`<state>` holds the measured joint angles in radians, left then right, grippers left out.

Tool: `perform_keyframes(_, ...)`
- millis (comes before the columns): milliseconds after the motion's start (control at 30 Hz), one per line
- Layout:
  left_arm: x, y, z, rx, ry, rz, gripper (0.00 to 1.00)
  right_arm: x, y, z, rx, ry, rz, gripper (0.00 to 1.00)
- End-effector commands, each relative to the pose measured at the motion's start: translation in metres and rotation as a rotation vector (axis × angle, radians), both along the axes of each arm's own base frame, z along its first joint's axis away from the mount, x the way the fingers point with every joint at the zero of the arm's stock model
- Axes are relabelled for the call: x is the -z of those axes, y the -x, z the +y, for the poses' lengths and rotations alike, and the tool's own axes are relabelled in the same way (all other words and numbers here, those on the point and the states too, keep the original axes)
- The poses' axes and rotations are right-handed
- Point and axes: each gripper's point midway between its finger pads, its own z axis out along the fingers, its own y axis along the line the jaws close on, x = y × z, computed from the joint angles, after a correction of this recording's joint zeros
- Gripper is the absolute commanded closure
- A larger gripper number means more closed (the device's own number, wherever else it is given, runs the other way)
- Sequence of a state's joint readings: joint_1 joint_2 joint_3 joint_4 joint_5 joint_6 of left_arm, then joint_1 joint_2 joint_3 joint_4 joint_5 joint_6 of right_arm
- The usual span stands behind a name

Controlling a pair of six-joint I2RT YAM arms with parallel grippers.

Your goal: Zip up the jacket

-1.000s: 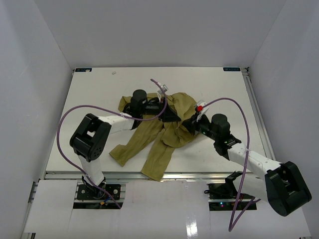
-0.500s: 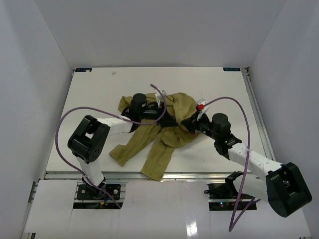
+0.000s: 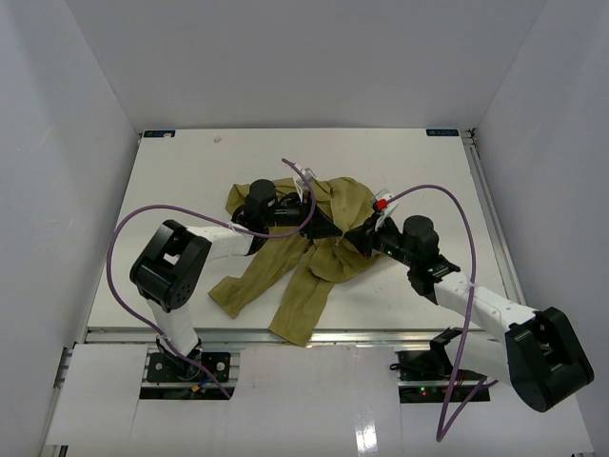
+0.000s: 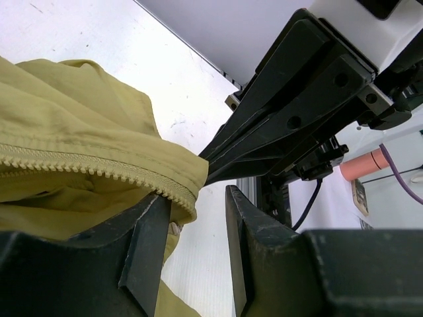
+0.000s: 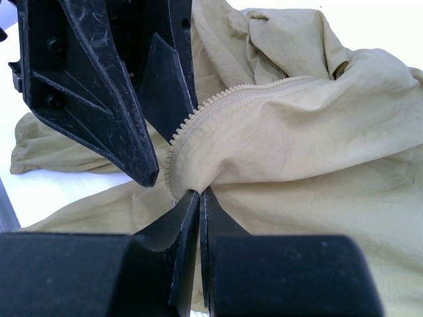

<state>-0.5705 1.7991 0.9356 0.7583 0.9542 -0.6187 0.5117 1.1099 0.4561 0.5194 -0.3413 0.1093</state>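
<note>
The olive-green jacket (image 3: 314, 257) lies crumpled in the middle of the table, sleeves trailing toward the near edge. My right gripper (image 3: 350, 235) is shut on a fold of the jacket (image 5: 297, 145) beside the zipper teeth (image 5: 218, 102). My left gripper (image 3: 333, 228) is open, right next to the right one. In the left wrist view its jaws stand apart (image 4: 198, 231); the zipper edge (image 4: 99, 173) rests against the left finger (image 4: 149, 244), with bare table showing in the gap. The right gripper's black fingers (image 4: 284, 112) show just beyond.
Purple cables (image 3: 143, 214) loop over both arms. The white table (image 3: 190, 171) has raised rails at its right edge (image 3: 485, 200) and near edge (image 3: 238, 333). White walls surround the table on three sides.
My left gripper has stayed almost still, over the jacket's middle. The right arm and the jacket have barely moved.
</note>
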Motion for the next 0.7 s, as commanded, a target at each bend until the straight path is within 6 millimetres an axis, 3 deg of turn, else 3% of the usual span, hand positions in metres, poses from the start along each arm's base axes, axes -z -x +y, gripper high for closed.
perform_keyframes(0, -0.008, 0.005, -0.001, 0.054, 0.045, 0.006, 0.53, -0.025, -0.007, 0.006, -0.008, -0.047, -0.045, 0.92)
perform_keyframes(233, 0.004, -0.001, -0.001, 0.016, -0.001, 0.030, 0.52, -0.027, -0.009, 0.004, 0.017, -0.056, -0.039, 0.92)
perform_keyframes(500, 0.005, 0.000, -0.006, 0.018, 0.001, 0.034, 0.55, -0.026, -0.010, 0.005, 0.019, -0.063, -0.025, 0.92)
perform_keyframes(667, 0.002, 0.009, -0.009, 0.064, 0.032, 0.042, 0.71, -0.024, -0.010, 0.005, 0.018, -0.063, -0.023, 0.92)
